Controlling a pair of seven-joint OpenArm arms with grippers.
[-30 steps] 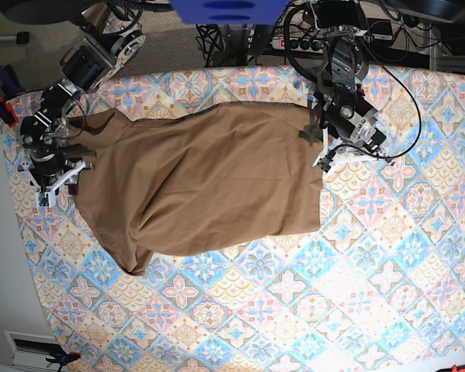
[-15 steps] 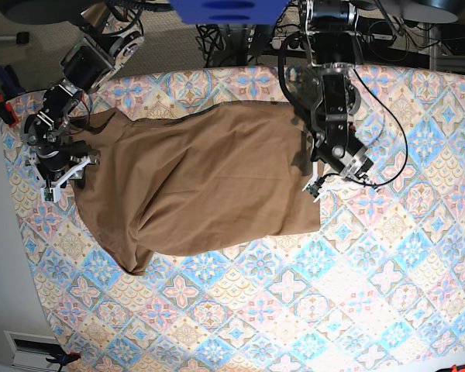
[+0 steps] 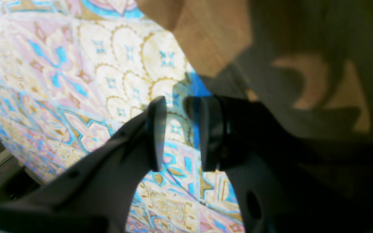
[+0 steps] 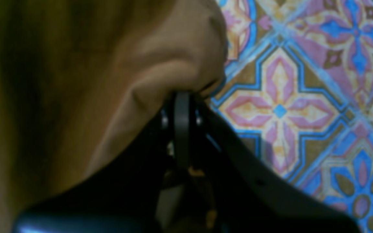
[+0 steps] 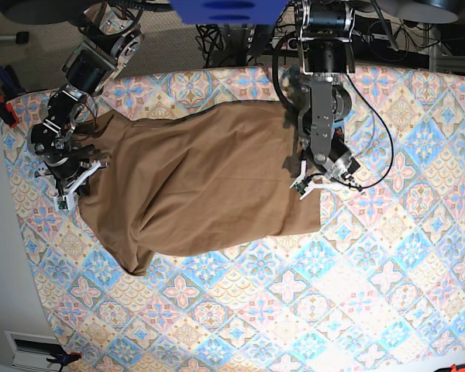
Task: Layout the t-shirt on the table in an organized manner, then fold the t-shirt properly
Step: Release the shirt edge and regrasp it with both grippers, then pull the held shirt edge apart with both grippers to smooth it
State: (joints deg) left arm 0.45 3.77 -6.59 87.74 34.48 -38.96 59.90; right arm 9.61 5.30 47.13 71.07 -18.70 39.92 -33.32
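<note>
One soft, wrinkled tan t-shirt [image 5: 201, 182] lies flat on the tile-patterned desk [image 5: 372, 263], its long axis running left to right in the base view. The right tool [image 4: 181, 97] is pinched closed on a cloth fold at the left end. The left tool [image 3: 176, 129] stands narrowly parted, empty, at the right edge.

right wrist: t-shirt [image 4: 76, 81] blurred, cut off left | left wrist: cloth perhaps shadowed, soft focus
</note>
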